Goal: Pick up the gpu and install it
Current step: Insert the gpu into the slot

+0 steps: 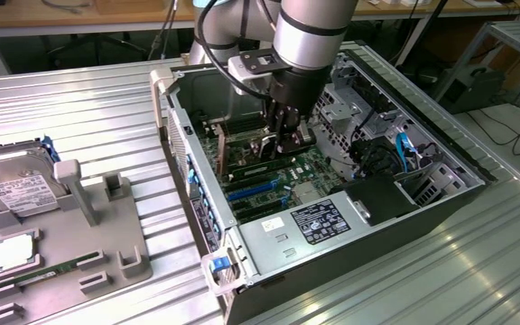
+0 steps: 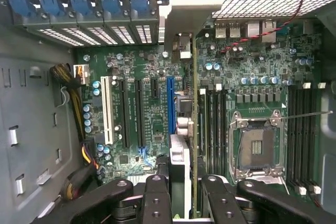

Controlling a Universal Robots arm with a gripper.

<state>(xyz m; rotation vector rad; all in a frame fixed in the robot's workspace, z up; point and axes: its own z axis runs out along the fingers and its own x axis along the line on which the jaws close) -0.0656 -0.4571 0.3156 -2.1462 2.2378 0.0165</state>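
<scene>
Inside the open computer case (image 1: 177, 128), my gripper (image 1: 284, 143) is shut on the gpu (image 1: 265, 162), which it holds low over the motherboard (image 1: 310, 169). The wrist view looks along the gpu (image 2: 185, 129) edge-on: a thin green board with silver parts, clamped between my black fingers (image 2: 156, 198). The card stands upright and runs toward the case's rear slot openings. It sits right beside the long blue slot (image 2: 170, 106), on the side toward the memory slots (image 2: 212, 119). Whether its edge is seated in a slot is hidden.
An open CPU socket (image 2: 260, 148) lies past the memory slots. The power supply (image 1: 319, 220) and drive cage (image 1: 422, 183) crowd the case's near end. On the exterior view's left, a grey holder (image 1: 106, 237) carries a hard drive (image 1: 21, 193), a RAM stick (image 1: 48, 272) and a chip (image 1: 14, 252).
</scene>
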